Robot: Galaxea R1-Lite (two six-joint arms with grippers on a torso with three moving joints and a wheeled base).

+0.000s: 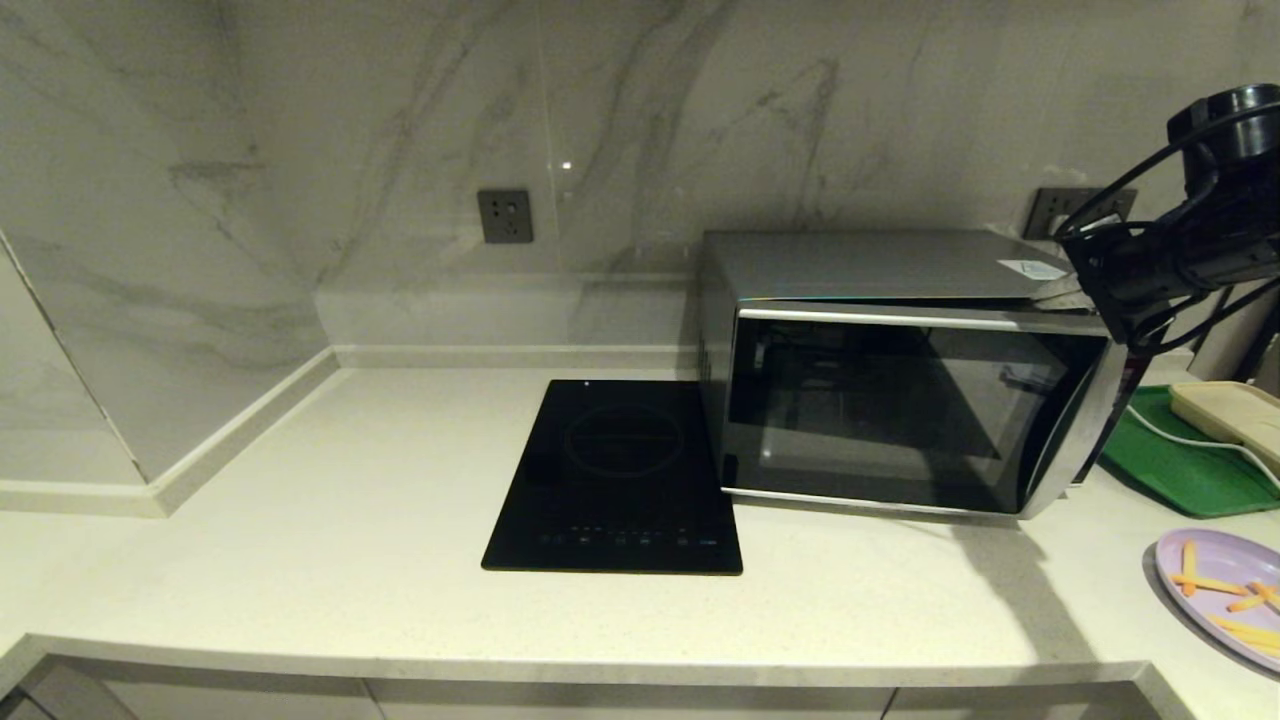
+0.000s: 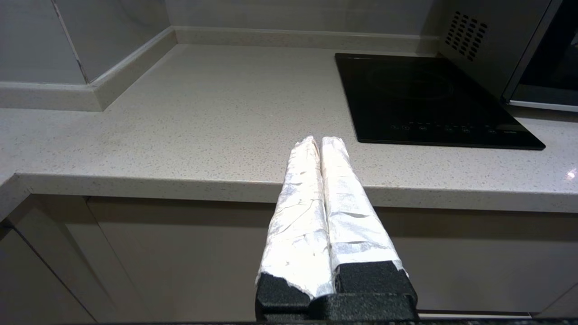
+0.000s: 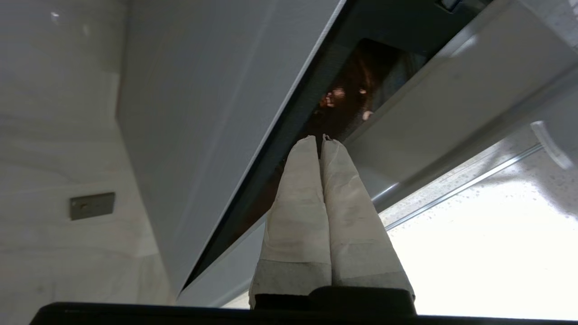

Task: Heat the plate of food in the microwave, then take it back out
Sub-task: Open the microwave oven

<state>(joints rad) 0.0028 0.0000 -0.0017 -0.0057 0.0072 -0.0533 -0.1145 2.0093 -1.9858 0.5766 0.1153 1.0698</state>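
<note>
The right gripper (image 3: 320, 140) is working at the top right corner of the microwave (image 1: 880, 400), its two wrapped fingers pressed together with their tips in the dark gap along the upper edge of the door. The door is looking slightly ajar at that corner, so the step in hand is probably opening it. Doing it well means hooking the tips behind the door edge and swinging it steadily outward, not pushing the oven back across the counter (image 1: 350, 520). The plate of food (image 1: 1225, 590) is sitting at the counter's right front edge, clear of the door. The left gripper (image 2: 321, 141), fingers pressed together, is hanging over the counter's front edge.
</note>
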